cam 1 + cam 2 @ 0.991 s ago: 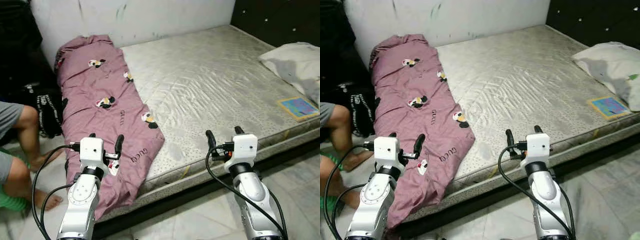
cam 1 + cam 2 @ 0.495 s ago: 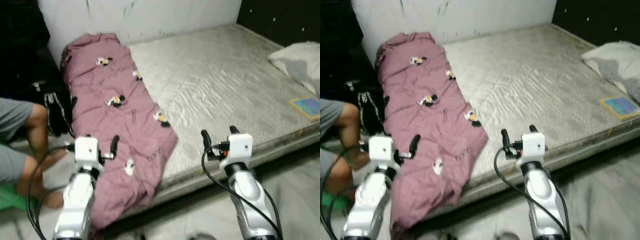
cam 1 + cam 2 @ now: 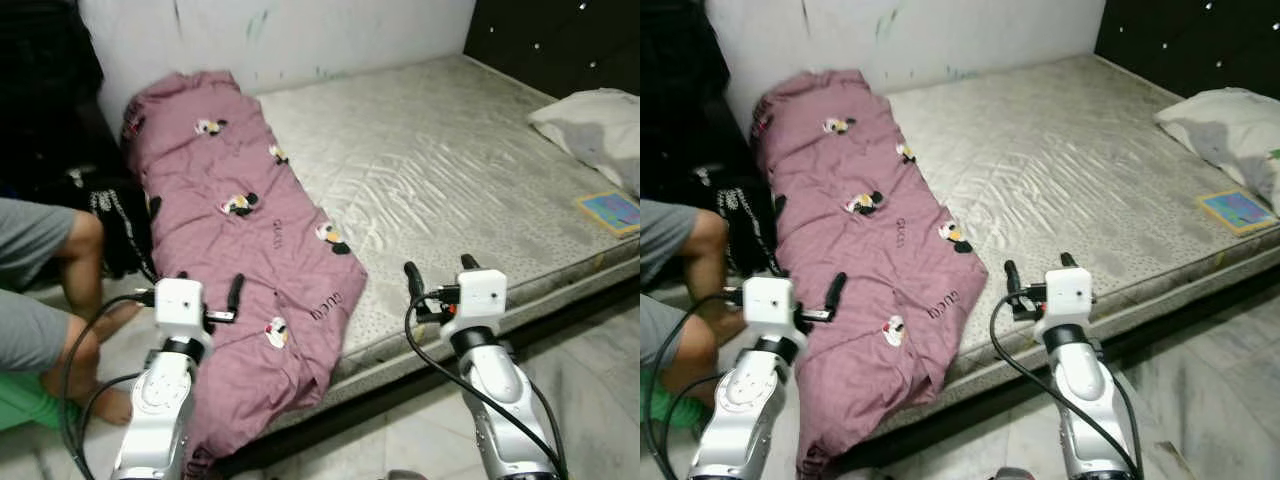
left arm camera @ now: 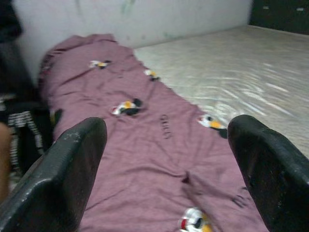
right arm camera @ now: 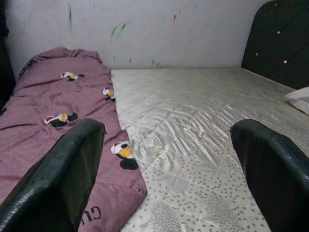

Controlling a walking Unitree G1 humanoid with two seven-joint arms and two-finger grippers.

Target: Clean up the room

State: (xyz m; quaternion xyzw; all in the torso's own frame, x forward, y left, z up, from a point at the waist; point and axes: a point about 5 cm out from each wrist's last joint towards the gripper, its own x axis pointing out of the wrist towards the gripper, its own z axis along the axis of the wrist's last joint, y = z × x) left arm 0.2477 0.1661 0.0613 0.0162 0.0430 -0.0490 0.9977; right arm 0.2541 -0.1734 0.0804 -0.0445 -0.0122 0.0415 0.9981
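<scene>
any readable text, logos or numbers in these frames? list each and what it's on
"GUCCI", several times on the purple blanket on the mattress; most prints are tilted or creased and only partly legible.
Book near the pillow: cover print too small and blurred to read.
Black bag with white pattern beside the bed: no legible text.

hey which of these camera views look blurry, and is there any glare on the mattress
Left wrist view: soft, the purple blanket smeared. Right wrist view: sharper; sheen streaks on the mattress. Eye views: fairly sharp, the same pale sheen mid-mattress, dark corner at upper left.
</scene>
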